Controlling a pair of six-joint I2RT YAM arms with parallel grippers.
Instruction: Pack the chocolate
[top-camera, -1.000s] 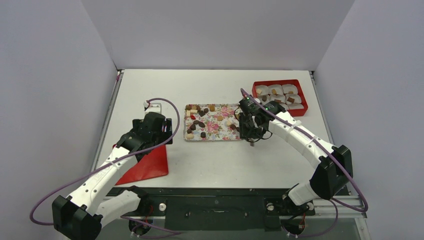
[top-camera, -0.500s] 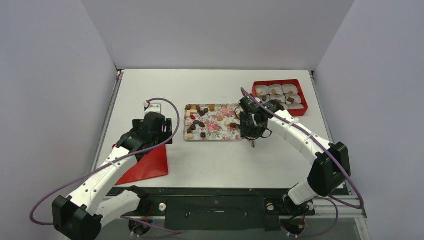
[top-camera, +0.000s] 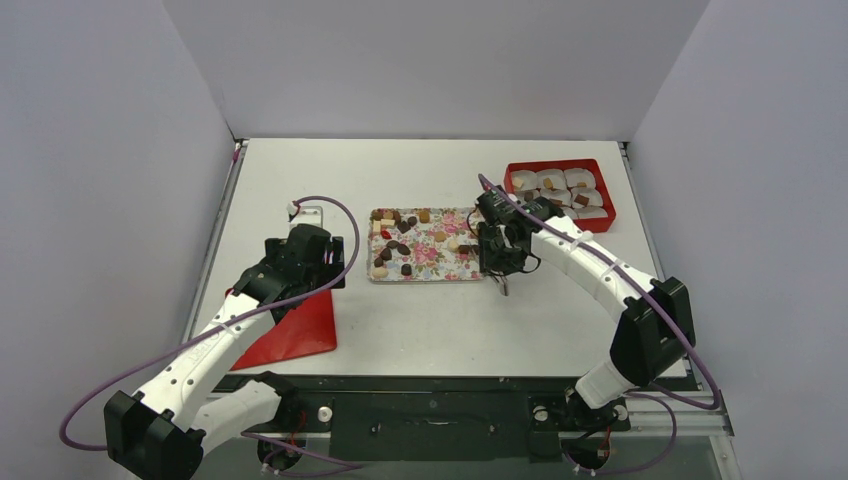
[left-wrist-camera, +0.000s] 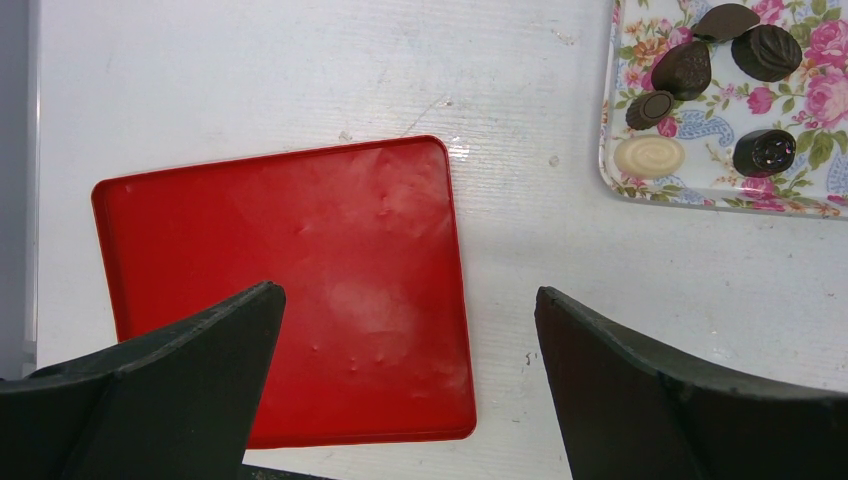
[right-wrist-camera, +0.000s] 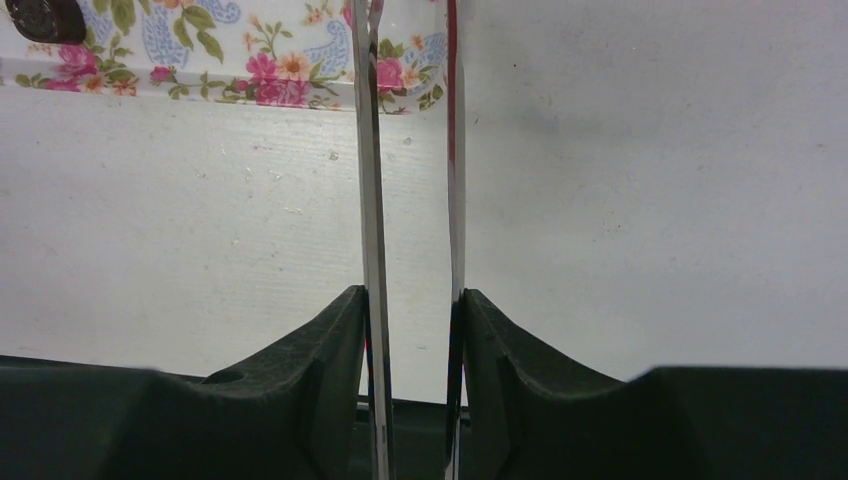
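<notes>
Table (top-camera: 420, 330): white, carries all.
Flowered tray (top-camera: 430, 279), centre: most chocolate (top-camera: 398, 246) loose here, dark, tan, cream, crowded toward left half.
Red lid (left-wrist-camera: 300, 280), flat, nothing in it; left gripper (left-wrist-camera: 405, 292) above, fingers spread wide, holding nothing.
Red box (top-camera: 556, 164), far right: white paper cups (top-camera: 551, 180) in rows, several with one brown piece.
Right gripper (right-wrist-camera: 412, 295) clamped on thin metal tweezers (right-wrist-camera: 368, 200), tips at tray's right corner.

Left claw (left-wrist-camera: 407, 295) spread wide above red lid (left-wrist-camera: 280, 250) (floral tray (left-wrist-camera: 810, 150) corner, chocolates (left-wrist-camera: 682, 70), upper right).
</notes>
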